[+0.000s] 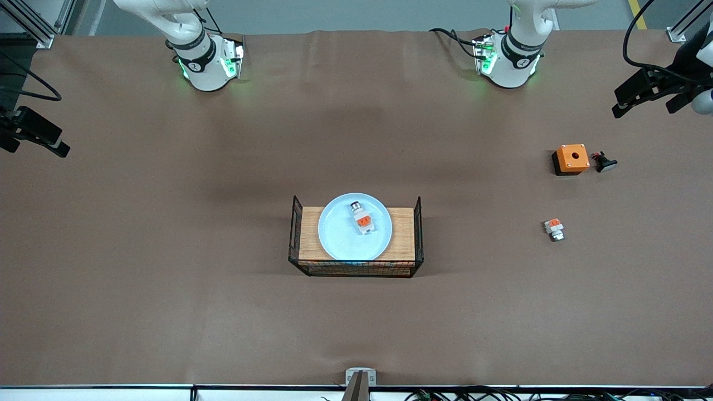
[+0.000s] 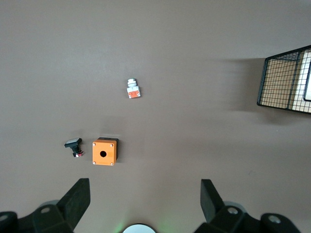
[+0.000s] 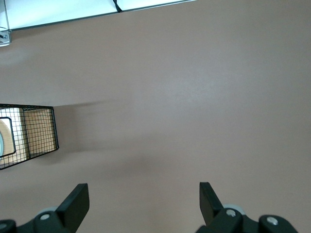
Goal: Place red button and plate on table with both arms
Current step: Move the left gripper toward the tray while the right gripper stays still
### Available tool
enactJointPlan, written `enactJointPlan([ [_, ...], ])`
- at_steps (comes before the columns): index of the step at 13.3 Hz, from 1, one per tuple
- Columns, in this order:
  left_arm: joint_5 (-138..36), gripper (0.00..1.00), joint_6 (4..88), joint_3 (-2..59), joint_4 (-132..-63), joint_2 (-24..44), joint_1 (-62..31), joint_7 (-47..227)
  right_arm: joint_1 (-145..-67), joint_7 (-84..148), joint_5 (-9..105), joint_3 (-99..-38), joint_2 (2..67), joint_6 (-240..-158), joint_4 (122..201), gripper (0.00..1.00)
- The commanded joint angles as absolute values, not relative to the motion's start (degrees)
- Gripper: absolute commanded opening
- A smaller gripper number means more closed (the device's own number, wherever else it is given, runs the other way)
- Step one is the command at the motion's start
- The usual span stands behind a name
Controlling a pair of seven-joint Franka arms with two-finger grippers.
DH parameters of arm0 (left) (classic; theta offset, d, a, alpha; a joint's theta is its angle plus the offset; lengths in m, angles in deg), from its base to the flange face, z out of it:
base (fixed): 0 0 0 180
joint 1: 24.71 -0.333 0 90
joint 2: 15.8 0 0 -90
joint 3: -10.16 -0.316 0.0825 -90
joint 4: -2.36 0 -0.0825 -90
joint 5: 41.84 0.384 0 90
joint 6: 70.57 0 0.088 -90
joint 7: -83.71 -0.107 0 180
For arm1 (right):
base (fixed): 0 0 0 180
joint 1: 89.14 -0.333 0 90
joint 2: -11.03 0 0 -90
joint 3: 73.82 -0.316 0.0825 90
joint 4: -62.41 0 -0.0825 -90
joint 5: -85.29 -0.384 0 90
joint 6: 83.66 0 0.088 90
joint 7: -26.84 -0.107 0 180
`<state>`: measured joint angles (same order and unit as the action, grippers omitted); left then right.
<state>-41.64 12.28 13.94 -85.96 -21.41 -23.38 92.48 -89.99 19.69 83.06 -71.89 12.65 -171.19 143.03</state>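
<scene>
Front view shows one brown table [image 1: 167, 250] carrying one wooden board with black wire sides [image 1: 401, 234], and on it one pale-blue plate [image 1: 340, 234] holding one red button [image 1: 362, 219]. Near the left arm's end lie one orange square box [image 1: 572, 158], one small black part [image 1: 604, 162] just beside it, and one shorter white-and-orange block [image 1: 554, 229] nearer the camera. Both arms wait high, left gripper [image 2: 142, 200] and right gripper [image 3: 142, 201] spread wide and empty.
</scene>
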Motion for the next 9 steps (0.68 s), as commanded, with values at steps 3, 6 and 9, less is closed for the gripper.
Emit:
enactJointPlan([
  [3, -41.0, 1.0, 11.3, 14.2, -84.2, -20.6, -22.8, 91.8, -89.1, 20.6, 84.1, -72.5, 13.4, -170.8, 141.6, 1.0],
  [6, -41.3, 1.0, 12.0, 14.4, -84.0, -18.7, -22.5, 92.0, -89.1, 20.5, 84.1, -72.5, 13.4, -170.8, 141.5, 1.0],
  [9, -41.0, 1.0, 14.9, 19.5, -84.0, -16.1, -20.8, 96.3, -89.6, 20.0, 84.0, -72.5, 13.9, -170.7, 141.6, 1.0],
])
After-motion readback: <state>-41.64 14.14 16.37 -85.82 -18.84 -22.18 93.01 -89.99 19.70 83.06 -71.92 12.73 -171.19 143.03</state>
